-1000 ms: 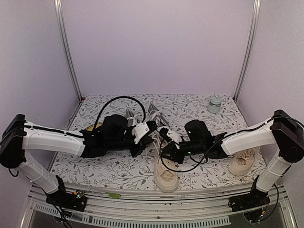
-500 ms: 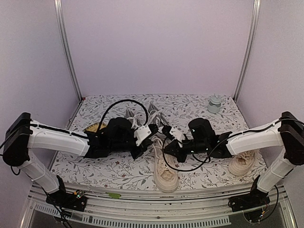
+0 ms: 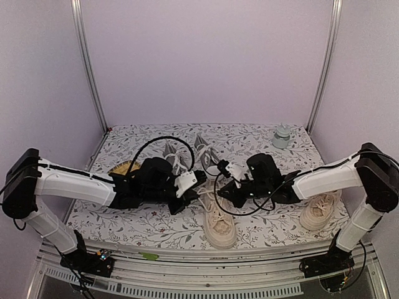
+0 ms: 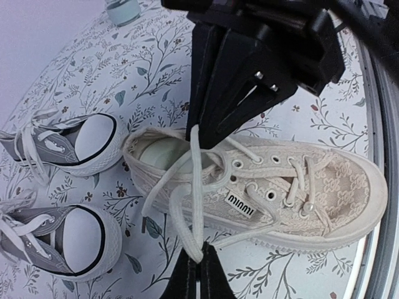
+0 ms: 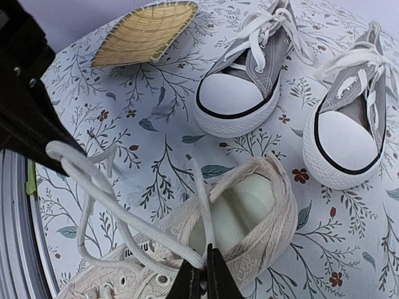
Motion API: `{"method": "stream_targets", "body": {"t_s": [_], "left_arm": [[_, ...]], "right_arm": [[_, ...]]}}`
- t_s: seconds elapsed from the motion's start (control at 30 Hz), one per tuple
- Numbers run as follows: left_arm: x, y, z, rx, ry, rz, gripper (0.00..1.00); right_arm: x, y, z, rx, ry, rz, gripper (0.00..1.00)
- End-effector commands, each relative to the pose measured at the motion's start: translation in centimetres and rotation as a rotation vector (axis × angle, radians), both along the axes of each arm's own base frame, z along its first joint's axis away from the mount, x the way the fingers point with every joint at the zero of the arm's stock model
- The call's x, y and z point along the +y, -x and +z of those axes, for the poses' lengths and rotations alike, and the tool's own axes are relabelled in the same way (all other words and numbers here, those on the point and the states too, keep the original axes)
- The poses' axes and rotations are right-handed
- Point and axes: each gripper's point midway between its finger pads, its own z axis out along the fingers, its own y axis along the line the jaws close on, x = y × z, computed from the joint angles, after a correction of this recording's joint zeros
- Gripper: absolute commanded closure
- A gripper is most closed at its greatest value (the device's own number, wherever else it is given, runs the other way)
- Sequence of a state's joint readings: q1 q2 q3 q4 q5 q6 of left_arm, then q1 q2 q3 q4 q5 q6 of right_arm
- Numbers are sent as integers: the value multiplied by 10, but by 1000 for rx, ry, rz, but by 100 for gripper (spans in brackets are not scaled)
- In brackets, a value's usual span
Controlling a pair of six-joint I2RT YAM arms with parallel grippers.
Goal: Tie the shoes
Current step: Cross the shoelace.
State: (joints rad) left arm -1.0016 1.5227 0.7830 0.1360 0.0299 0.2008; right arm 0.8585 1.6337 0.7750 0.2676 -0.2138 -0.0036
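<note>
Left pincer [image 4: 198, 266] has slid back toward the near edge since a second ago. Right pincer [image 5: 204, 275] has shifted slightly toward the back wall, so the two now sit further apart.

Left pincer: clenched, pinching a lace loop [image 4: 197, 230] at its tips. The loop runs taut from there across to the right pincer.

Right pincer: clenched too, nipping a lace strand [image 5: 202, 205] just above the shoe collar. Whether this strand belongs to the same loop or is the free end is hard to tell here.

The cream shoe [image 4: 299, 187] lies between the two pincers, right under their tips. It is upright on its sole with the toe toward the near edge. Its heel opening is just below the right pincer and its eyelet row is beside the left pincer.

The grey pair [image 5: 240, 93] sits beyond both pincers toward the back, side by side with laces loose, apart from the cream shoe.

The second cream shoe [image 3: 318, 212] is well out past the right pincer, by the right arm.

A woven tray [image 5: 146, 31] lies behind the left pincer, partly hidden by the arm in the top view. A small jar [image 3: 282, 137] stands far back beyond the right pincer on the floral table [image 3: 156, 221].
</note>
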Motion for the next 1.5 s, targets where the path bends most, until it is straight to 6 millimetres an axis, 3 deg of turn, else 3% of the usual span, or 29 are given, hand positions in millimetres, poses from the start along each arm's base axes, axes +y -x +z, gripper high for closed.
{"method": "stream_targets", "body": {"t_s": [0.0,0.1,0.27,0.47,0.67,0.8,1.1,1.37,1.47], "left_arm": [[-6,5,3,13,23,-24,100],[-8,-1,2,15,22,-13,100],[-7,-15,3,26,34,35,100],[-11,-20,14,41,94,44,100],[-11,-18,14,50,102,34,100],[-9,-19,15,46,101,41,100],[-8,-21,15,44,100,46,100],[-8,-20,14,47,99,45,100],[-8,-21,17,46,105,46,100]], "right_arm": [[-1,-24,3,-16,18,-91,87],[-6,-27,8,-30,27,-115,76],[-13,-21,26,-88,47,-79,68],[-12,12,50,-191,29,143,56],[6,33,66,-349,17,250,59],[24,46,57,-403,15,307,70],[27,8,23,-431,142,167,76],[28,-3,5,-433,188,140,73],[33,-6,4,-429,187,138,84]]}}
